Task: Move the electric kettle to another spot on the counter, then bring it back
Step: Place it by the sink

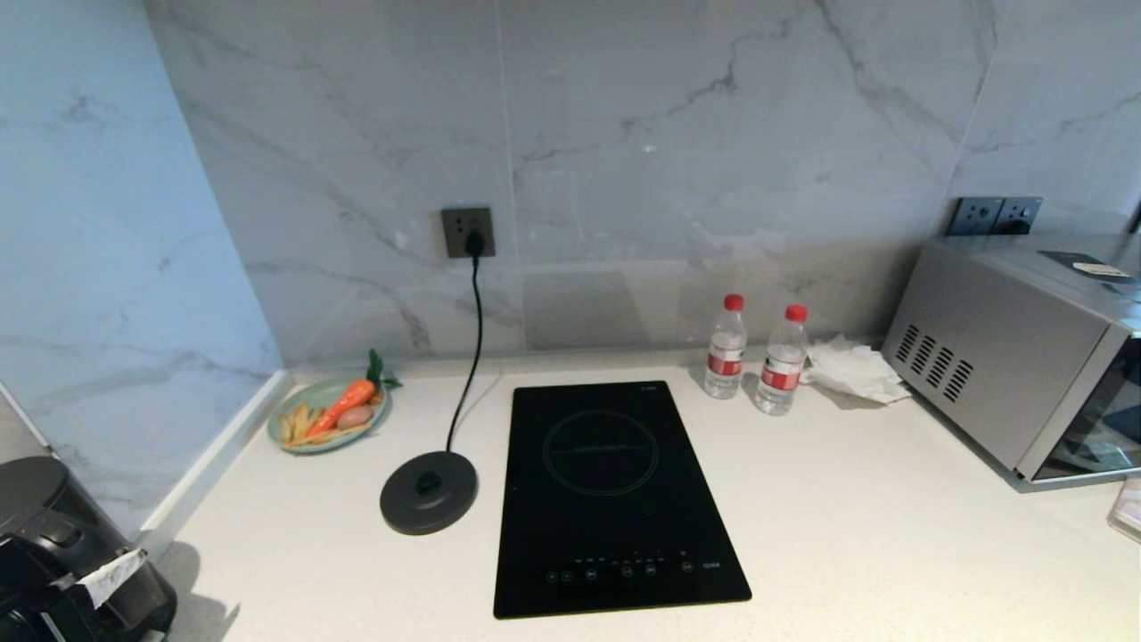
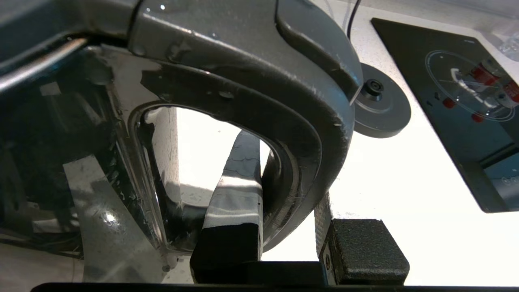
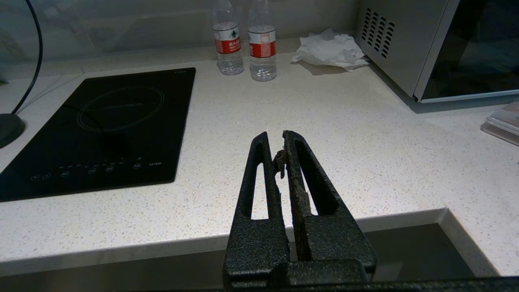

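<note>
The electric kettle (image 1: pixel 40 522), glossy black with a flat dark-grey lid, shows at the near left corner of the head view, off its base disc (image 1: pixel 429 492). My left gripper (image 1: pixel 100 590) is shut on the kettle's loop handle (image 2: pixel 312 158). One taped finger (image 2: pixel 239 190) passes through the loop and the other finger (image 2: pixel 324 215) lies outside it. The kettle's underside is hidden, so I cannot tell whether it rests on the counter (image 1: pixel 847 535). My right gripper (image 3: pixel 276 140) stays shut and empty over the counter's front edge.
A black induction hob (image 1: pixel 606 499) lies just right of the corded base disc. A plate of toy vegetables (image 1: pixel 330 415) sits at the back left. Two water bottles (image 1: pixel 753 357), crumpled paper (image 1: pixel 851 367) and a microwave (image 1: pixel 1007 348) stand at the back right.
</note>
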You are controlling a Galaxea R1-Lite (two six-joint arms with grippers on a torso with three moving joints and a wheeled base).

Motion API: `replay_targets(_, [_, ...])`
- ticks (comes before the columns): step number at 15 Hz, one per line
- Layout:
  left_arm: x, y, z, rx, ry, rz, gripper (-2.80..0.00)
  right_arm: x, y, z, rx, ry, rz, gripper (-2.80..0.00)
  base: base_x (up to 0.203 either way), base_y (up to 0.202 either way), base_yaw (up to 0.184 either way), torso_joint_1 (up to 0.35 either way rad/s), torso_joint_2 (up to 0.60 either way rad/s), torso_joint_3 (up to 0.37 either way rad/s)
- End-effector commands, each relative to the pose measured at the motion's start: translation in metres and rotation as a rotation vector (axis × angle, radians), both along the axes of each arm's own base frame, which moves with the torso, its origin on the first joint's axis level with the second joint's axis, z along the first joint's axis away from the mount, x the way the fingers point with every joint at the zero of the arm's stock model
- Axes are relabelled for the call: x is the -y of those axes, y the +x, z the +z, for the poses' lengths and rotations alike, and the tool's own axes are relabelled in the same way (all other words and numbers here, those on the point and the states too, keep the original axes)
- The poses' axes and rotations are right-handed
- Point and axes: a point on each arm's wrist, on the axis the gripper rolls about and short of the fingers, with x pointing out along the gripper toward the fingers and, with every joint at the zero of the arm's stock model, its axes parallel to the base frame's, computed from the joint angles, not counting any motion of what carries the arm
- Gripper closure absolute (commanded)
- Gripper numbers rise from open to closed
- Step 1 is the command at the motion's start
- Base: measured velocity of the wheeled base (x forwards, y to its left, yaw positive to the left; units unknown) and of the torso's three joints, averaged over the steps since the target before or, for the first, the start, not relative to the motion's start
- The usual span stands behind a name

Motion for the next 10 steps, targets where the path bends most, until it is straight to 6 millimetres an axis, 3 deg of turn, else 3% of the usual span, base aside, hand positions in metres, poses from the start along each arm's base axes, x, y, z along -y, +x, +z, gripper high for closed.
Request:
replay_targets(1, [0.000, 0.000, 0.001, 0.003, 0.014, 0.007, 0.00, 0.000, 0.000, 0.000, 0.001, 0.000, 0.000, 0.00, 0.000, 0.000, 0.000, 0.000, 0.00, 0.000])
replay_targets(5, [-0.014, 0.003, 0.001, -0.034, 0.083, 0.145, 0.00, 0.000, 0.000, 0.000, 0.001, 0.000, 0.000, 0.00, 0.000, 0.000, 0.000, 0.000, 0.00, 0.000])
replay_targets(10, [-0.028, -0.008, 0.001, -0.028, 0.090, 0.215, 0.00, 0.000, 0.000, 0.000, 0.001, 0.000, 0.000, 0.00, 0.000, 0.000, 0.000, 0.000, 0.00, 0.000])
